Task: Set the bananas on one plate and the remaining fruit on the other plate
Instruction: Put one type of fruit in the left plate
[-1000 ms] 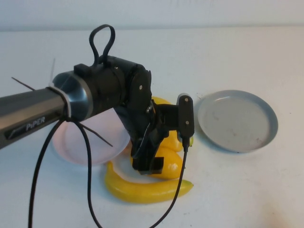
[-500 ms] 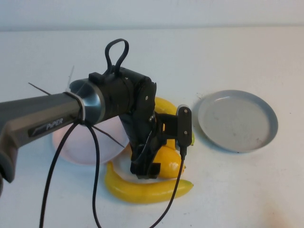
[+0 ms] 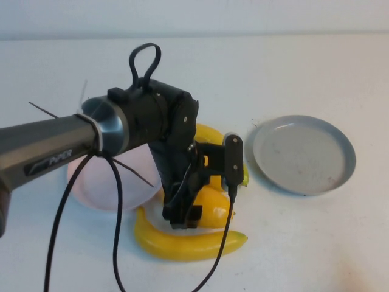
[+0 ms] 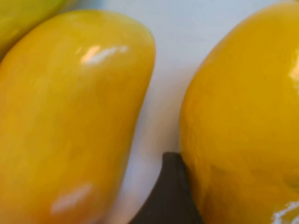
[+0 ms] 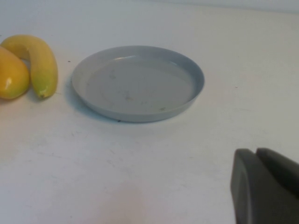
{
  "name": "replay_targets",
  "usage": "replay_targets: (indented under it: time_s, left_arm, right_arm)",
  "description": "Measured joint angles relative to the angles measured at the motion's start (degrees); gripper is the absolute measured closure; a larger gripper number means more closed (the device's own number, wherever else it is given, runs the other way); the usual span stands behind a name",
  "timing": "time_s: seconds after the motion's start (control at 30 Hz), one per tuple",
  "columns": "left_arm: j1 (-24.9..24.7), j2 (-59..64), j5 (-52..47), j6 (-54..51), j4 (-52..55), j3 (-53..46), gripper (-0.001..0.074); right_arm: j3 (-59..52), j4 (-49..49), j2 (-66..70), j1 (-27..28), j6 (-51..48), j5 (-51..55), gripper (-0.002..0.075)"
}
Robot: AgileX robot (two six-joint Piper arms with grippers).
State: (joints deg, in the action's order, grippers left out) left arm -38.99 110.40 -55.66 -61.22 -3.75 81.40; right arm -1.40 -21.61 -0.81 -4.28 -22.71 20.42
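My left gripper [image 3: 193, 213] reaches down between the pink plate [image 3: 97, 190] and the grey plate [image 3: 304, 155]. It is shut on one plump orange-yellow fruit [image 3: 215, 205] that rests on the table. In the left wrist view one dark finger [image 4: 168, 196] lies against that fruit [image 4: 243, 116], and the second plump fruit [image 4: 70, 116] sits just beside it. One banana [image 3: 182, 246] curves along the near side of the gripper, and another banana [image 3: 209, 132] lies behind it. Both plates hold nothing. My right gripper [image 5: 256, 153] is shut and hovers over bare table near the grey plate [image 5: 140, 84].
The left arm's black cable [image 3: 118, 231] hangs in loops over the pink plate and the table's near side. The right wrist view also catches a banana [image 5: 43, 63] and an orange-yellow fruit [image 5: 10, 74] past the grey plate.
The left gripper's jaws have narrowed onto the plump fruit, and the left arm has shifted slightly left. The fruits, the plates and the right gripper have stayed put.
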Motion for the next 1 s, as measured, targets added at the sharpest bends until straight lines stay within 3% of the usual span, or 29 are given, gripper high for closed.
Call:
replay_targets:
  time_s: [0.2,0.37,0.63,1.0]
  left_arm:
    - [0.7,-5.0,-4.9,20.0,3.7,2.9,0.0213]
    - [5.9,-5.7,-7.8,38.5,8.3,4.2,0.0213]
    - [16.7,-3.9,-7.3,43.7,8.9,4.2,0.0213]
    - [20.8,0.9,-2.3,43.9,9.0,4.2,0.0213]
  right_arm:
    - [0.0,0.0,0.0,0.0,0.0,0.0,0.0741]
    - [0.0,0.0,0.0,0.0,0.0,0.0,0.0741]
    - [0.0,0.0,0.0,0.0,0.0,0.0,0.0741]
    - [0.0,0.0,0.0,0.0,0.0,0.0,0.0741]
